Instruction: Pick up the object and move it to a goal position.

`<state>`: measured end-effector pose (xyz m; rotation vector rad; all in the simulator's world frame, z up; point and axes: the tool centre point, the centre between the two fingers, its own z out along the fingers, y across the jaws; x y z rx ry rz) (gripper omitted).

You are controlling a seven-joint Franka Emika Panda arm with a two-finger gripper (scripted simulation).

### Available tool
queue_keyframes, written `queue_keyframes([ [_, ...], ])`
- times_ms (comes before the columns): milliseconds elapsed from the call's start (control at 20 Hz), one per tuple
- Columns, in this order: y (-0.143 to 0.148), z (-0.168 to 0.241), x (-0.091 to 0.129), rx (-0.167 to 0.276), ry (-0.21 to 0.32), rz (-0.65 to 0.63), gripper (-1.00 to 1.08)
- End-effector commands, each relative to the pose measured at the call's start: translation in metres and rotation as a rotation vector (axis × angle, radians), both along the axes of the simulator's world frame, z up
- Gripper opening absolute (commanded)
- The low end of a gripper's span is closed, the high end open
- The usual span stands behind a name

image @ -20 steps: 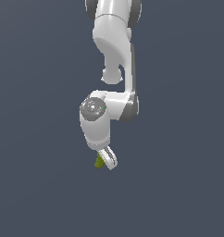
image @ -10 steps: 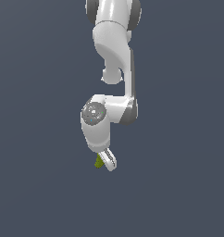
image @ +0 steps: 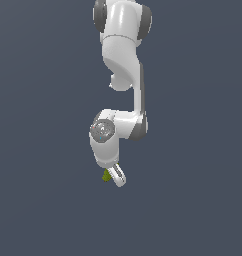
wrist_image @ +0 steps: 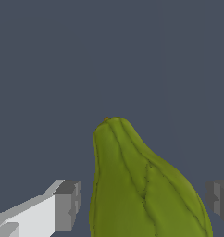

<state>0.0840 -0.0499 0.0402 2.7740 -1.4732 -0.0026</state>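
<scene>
The object (wrist_image: 141, 185) is an olive-green, ribbed, pear-shaped thing that tapers to a narrow tip. In the wrist view it fills the space between my two fingers. One grey fingertip (wrist_image: 67, 203) stands a small gap away from it, and the other fingertip (wrist_image: 219, 201) is right at its far side. My gripper (image: 114, 177) is open around it. In the exterior view only a small green part of the object (image: 107, 176) shows beside the white finger (image: 118, 177), below the arm's wrist (image: 105, 142).
A plain dark grey surface (image: 193, 200) fills both views. The white arm (image: 124, 55) comes down from the top of the exterior view. Nothing else shows.
The wrist and gripper have come down a little and slightly toward the exterior view's right. The green object has stayed where it was.
</scene>
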Motion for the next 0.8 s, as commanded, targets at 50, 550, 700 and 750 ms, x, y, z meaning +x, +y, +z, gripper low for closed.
queue_keyframes([
  [50, -0.0001, 0.0006, 0.0009, 0.000, -0.002, 0.000, -1.00],
  [550, 0.0000, 0.0004, 0.0005, 0.000, -0.001, 0.000, -1.00],
  [700, -0.0023, 0.0016, -0.0014, 0.000, -0.001, 0.000, -1.00],
  [750, -0.0038, 0.0023, -0.0025, 0.000, -0.001, 0.000, -1.00],
])
